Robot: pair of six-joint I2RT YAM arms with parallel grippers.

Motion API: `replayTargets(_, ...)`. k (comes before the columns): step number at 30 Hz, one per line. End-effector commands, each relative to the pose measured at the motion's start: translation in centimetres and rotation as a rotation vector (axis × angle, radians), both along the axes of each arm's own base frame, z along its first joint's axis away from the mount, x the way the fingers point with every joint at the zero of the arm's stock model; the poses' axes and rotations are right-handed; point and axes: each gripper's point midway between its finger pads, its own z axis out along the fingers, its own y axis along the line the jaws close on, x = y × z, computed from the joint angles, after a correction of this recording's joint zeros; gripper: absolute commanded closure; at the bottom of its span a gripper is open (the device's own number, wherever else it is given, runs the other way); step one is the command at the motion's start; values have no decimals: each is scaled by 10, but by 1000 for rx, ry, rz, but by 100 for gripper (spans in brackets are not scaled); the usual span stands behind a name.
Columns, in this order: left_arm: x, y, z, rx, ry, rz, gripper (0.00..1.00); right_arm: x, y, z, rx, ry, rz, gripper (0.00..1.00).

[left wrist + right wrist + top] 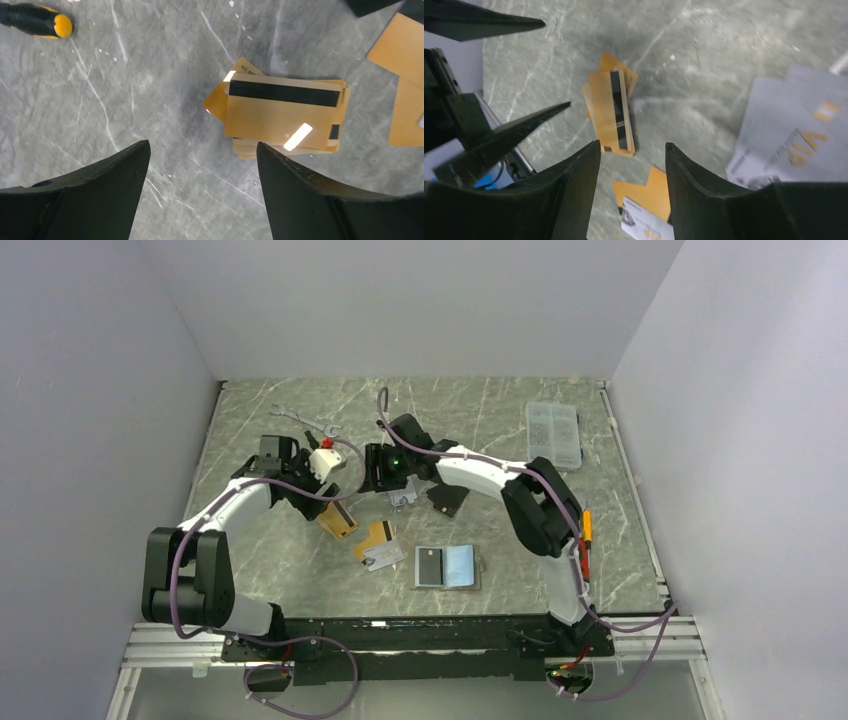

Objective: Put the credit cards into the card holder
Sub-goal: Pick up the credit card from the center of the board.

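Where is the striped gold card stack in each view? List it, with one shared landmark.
Top external: card stack left of centre, under the left gripper.
Left wrist: card stack right of centre.
Right wrist: card stack centre-left.
Shared landmark: the left gripper, open beside the stack in every view.

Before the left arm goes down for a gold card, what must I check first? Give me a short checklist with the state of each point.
1. Left gripper open and empty: ok.
2. Gold card stack centred between its jaws: not ok, it lies ahead and off to one side.
3. Card holder open, sleeve showing: ok.
4. Right gripper clear of the left one: not ok, it hovers close, facing the same stack.
5. One card free to lift alone: cannot tell, they overlap.
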Motion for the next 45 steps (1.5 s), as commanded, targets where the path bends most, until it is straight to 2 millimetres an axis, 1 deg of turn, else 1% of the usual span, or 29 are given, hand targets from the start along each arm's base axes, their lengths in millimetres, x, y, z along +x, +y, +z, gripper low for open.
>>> replayTargets(1, 24, -1, -2, 98, -123, -87, 19, 12, 36, 18, 145, 2, 54, 48)
replayTargets(3, 23, -3, -8, 106, -122, -107, 22, 14, 43, 7, 160, 32, 54, 50)
replayTargets(5, 21, -5, -11, 116, -131, -133, 23, 15, 50, 3, 189, 52, 54, 51)
replayTargets(8, 16, -9, -15, 132, -142, -179, 23, 15, 55, -5, 205, 75, 50, 52)
replayTargets(13, 5, -15, -21, 140, -144, -248, 23, 8, 53, -21, 190, 113, 49, 53)
replayTargets(14, 5, -16, -22, 141, -147, -255, 23, 8, 56, -20, 203, 106, 53, 54)
replayTargets(21, 5, -19, -27, 158, -138, -278, 25, -8, 60, -33, 241, 153, 72, 58)
replayTargets(27, 0, -25, -39, 202, -98, -325, 27, -20, 56, -48, 228, 186, 71, 59)
replayTargets(33, 3, -36, -33, 155, -84, -332, 28, -28, 55, -57, 215, 204, 68, 59)
replayTargets(37, 2, -37, -34, 161, -72, -339, 29, -33, 51, -63, 204, 215, 57, 61)
replayTargets(39, 2, -37, -26, 156, -76, -337, 29, -35, 48, -66, 195, 220, 48, 62)
replayTargets(42, 3, -35, -7, 131, -98, -332, 26, -36, 46, -70, 186, 224, 37, 63)
replayTargets(45, 2, -33, 8, 114, -108, -333, 24, -37, 43, -73, 179, 228, 28, 65)
